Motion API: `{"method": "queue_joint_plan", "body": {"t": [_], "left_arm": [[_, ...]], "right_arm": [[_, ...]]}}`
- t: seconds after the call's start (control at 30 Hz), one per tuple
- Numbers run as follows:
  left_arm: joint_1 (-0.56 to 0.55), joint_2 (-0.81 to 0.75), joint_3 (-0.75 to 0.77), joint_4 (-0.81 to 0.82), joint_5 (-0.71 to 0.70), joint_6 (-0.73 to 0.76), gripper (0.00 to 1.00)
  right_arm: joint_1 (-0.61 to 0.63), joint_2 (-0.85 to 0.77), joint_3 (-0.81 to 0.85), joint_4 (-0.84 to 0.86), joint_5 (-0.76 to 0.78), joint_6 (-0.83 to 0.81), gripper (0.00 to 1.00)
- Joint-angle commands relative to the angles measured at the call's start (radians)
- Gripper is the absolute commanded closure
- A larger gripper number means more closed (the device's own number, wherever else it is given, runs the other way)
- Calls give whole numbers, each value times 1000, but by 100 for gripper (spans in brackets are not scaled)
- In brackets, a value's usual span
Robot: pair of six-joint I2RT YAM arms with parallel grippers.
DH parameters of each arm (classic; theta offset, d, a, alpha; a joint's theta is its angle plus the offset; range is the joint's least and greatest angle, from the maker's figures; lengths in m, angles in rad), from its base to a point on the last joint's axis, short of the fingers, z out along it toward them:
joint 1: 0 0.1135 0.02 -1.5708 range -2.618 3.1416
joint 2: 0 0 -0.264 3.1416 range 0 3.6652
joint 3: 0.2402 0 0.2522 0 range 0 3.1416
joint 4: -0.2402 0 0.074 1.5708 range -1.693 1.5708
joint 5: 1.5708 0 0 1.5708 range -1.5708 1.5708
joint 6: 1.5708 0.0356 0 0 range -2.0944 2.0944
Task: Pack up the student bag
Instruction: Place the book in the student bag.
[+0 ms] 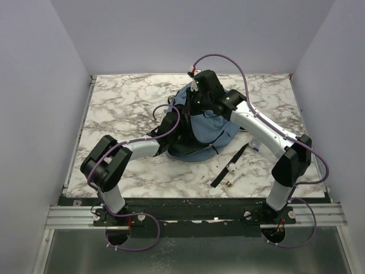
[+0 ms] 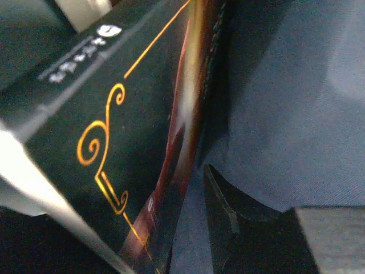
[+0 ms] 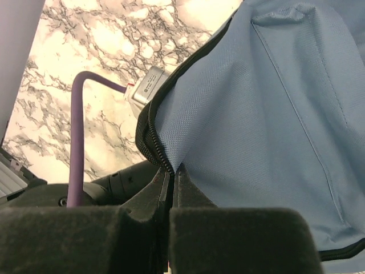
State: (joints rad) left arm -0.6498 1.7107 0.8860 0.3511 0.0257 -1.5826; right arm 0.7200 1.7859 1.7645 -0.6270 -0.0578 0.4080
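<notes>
Right gripper (image 3: 171, 194) pinches the limp student bag (image 3: 274, 114) by its zipper (image 3: 151, 137) edge, seemingly the firmest hold; left gripper (image 2: 188, 228) I cannot tell.

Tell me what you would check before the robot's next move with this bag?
1. Right gripper pinched on the student bag at its zipper edge: ok.
2. Dark book inside the bag, against the blue fabric: ok.
3. Left gripper clear of the book: cannot tell.
4. Everything packed: not ok, small items lie on the table by a black strap.
</notes>
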Motion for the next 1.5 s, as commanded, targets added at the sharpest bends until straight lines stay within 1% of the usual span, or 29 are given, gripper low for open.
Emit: {"method": "queue_joint_plan", "body": {"t": [0.0,0.07,0.17,0.2,0.27,0.3,0.33,0.37,0.43,0.47,0.5,0.57,0.6,0.67,0.73,0.87,0.93,1.0,1.07,1.13,1.17,1.27,1.33,1.4,1.47], "left_arm": [[1,-33,-62,-37,59,-19,52],[2,-57,-96,-56,51,-21,52],[6,-52,-71,-139,50,-26,54],[8,-40,-48,-156,56,-28,60],[9,9,11,-167,75,-48,75],[8,37,47,-168,81,-58,86],[9,79,103,-170,83,-66,92],[10,113,152,-174,86,-74,97],[18,167,251,-193,99,-55,99],[18,173,283,-210,108,-33,97],[17,163,293,-231,117,-18,89],[12,115,243,-242,120,-7,67],[12,89,197,-241,123,-14,58],[20,45,141,-242,141,-2,50],[28,16,98,-241,164,12,46],[29,-42,27,-242,170,20,44],[30,-56,7,-238,154,-2,45],[37,-32,15,-201,149,-19,56],[44,23,71,-186,173,-13,72],[44,77,135,-186,190,-9,80],[44,97,162,-187,184,-6,81],[45,128,195,-185,175,8,81],[47,122,199,-180,202,52,77],[46,74,170,-174,210,121,67],[47,1,99,-154,214,188,52]], "right_arm": [[1,-82,-39,71,-21,9,99],[0,-83,-49,73,-37,11,100],[-1,-75,-50,79,-56,12,99],[-1,-69,-45,76,-59,13,99],[-1,-63,-40,74,-75,19,99],[-1,-64,-44,78,-80,21,99],[-1,-68,-53,85,-78,27,99],[-1,-71,-64,89,-73,31,99],[-1,-78,-81,92,-67,36,99],[-2,-77,-86,93,-67,36,99],[-3,-76,-87,88,-68,33,99],[-5,-70,-78,72,-61,26,99],[-7,-70,-74,71,-57,24,100],[-11,-69,-67,75,-57,18,99],[-13,-65,-61,76,-56,11,99],[-18,-67,-66,70,-53,9,100],[-20,-69,-72,74,-60,10,99],[-21,-67,-69,78,-67,12,99],[-21,-66,-62,73,-68,15,99],[-21,-71,-68,73,-67,20,100],[-21,-75,-74,78,-66,26,99],[-23,-86,-93,84,-73,33,99],[-23,-87,-99,82,-71,29,99],[-22,-82,-95,69,-56,16,99],[-23,-80,-95,67,-42,5,99]]}}
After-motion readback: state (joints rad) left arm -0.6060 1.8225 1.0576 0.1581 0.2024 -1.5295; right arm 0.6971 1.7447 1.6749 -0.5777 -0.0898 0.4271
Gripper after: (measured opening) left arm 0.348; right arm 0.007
